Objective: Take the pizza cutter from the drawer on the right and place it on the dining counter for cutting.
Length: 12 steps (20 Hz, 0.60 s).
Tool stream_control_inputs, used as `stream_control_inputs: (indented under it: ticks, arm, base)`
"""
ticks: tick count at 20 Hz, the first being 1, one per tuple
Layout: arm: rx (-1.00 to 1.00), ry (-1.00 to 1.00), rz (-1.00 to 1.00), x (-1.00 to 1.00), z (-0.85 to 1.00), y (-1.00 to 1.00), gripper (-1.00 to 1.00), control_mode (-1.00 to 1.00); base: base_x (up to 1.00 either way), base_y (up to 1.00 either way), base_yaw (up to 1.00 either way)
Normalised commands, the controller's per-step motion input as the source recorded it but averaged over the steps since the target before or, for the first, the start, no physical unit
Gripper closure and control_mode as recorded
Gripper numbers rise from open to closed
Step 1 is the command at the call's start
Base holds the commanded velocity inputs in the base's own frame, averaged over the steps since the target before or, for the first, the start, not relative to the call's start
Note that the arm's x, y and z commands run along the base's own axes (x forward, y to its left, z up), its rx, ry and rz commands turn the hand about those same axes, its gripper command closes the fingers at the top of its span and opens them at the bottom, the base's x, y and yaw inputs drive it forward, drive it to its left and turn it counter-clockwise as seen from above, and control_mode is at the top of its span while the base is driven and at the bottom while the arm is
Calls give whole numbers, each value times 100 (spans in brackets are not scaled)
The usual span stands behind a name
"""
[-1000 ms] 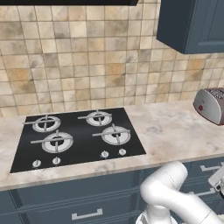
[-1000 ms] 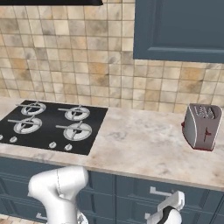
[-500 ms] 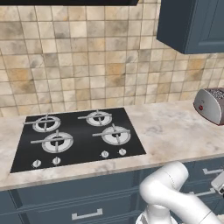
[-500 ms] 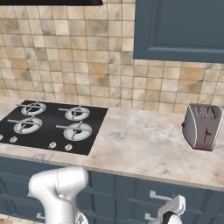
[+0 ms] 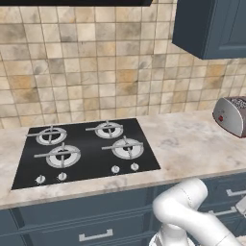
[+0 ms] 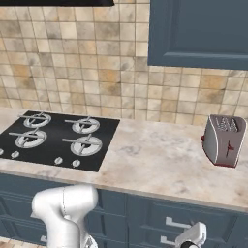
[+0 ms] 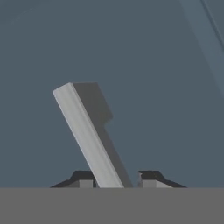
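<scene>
1. The step in hand looks to be opening the navy-blue fronted drawer [image 7: 131, 52]. In the hand view the short silver-grey bar handle [image 7: 89, 135] runs slantwise down between the two dark fingertips [image 7: 83, 178] of the two-finger hand [image 7: 114, 180].
2. The fingers stand apart, one on each side of the bar, with the bar caught between them. So the hand is closed on the handle and pulling it outward.
3. In the right base view the white wrist [image 6: 193, 236] sits low against the blue drawer fronts, under the beige marbled stone surface [image 6: 160, 160].
4. The pizza cutter is not to be seen; I judge it lies inside the partly open drawer (the task says as much).
5. The next move calls for keeping the fingers closed on the bar and pulling the drawer further outward. The tilt of the bar against the fingers could let it slip.
6. Materials: the drawer front is flat, matte and plain. The handle is smooth, squared metal. On the surface stand a glossy black four-burner hob [image 5: 86, 151] and a rounded silver toaster [image 6: 223, 140] with red trim.
</scene>
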Motion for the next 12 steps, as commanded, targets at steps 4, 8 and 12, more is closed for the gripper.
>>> stream_control_inputs:
  ticks: [4, 8, 12]
  arm:
    - [0, 0, 0, -60, -4, -36, 100, -100]
    - [0, 1, 0, -59, -5, -41, 100, -100]
    - [0, 1, 0, -62, -7, -43, 100, -100]
  base:
    - [0, 0, 0]
    - [0, 0, 0]
    - [0, 0, 0]
